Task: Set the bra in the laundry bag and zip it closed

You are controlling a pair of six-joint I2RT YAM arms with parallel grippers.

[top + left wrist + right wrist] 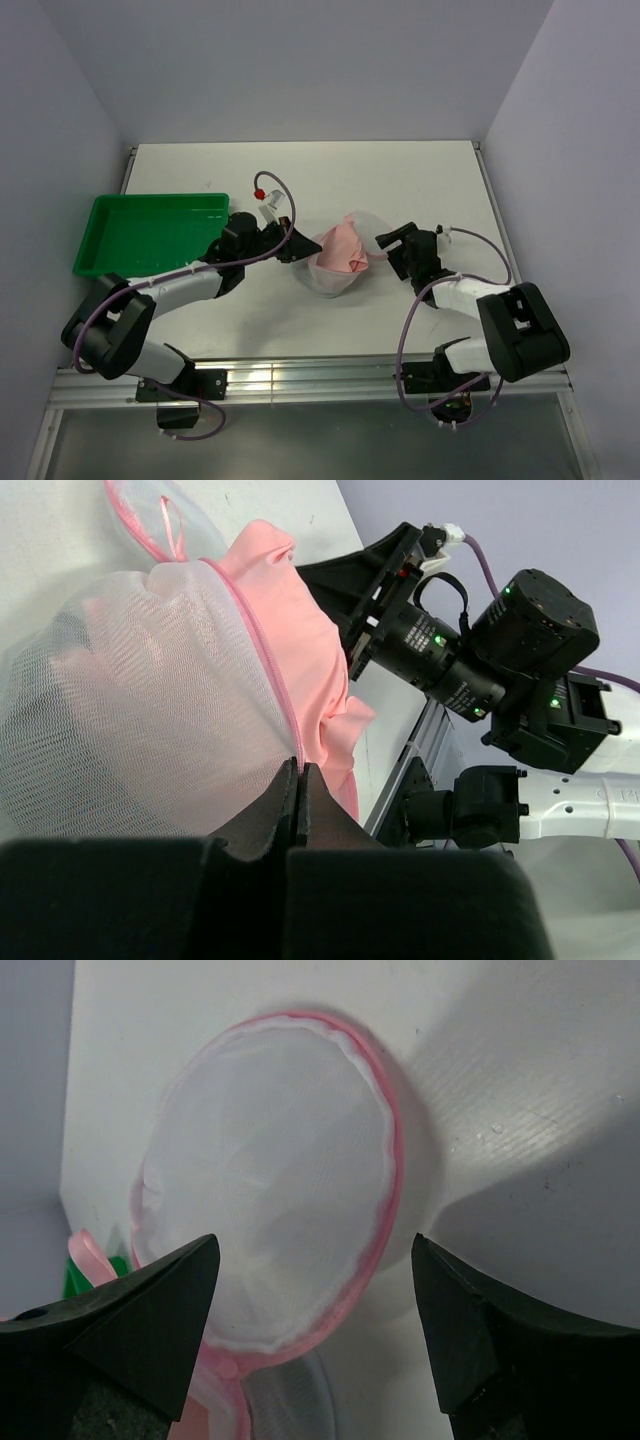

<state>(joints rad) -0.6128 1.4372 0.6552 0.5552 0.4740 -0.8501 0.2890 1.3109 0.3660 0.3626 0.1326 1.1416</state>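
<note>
We see the small round laundry bag point(330, 272) of translucent white mesh with pink zipper trim standing near the middle of the flat white table point(400, 180), between the two arms. The soft pink fabric bra point(345, 250) sits inside it, bulging up out of the open mouth. Part of it spills over the rim on the side facing the right arm. The bag is not zipped. Its round mesh lid flap point(270, 1160), edged in pink, stands open, and in the right wrist view it fills the space ahead of the fingers.

The left gripper point(300, 785) is pinched tight, its jaws meeting on the bag's pink-trimmed rim, with mesh gathered on one side and the bra on the other. The right gripper point(314, 1250) is spread wide just beside the bag and holds nothing; we cannot tell whether it touches the flap. The shallow rectangular green plastic tray point(150, 235) lies at the table's left, well apart from the bag.
</note>
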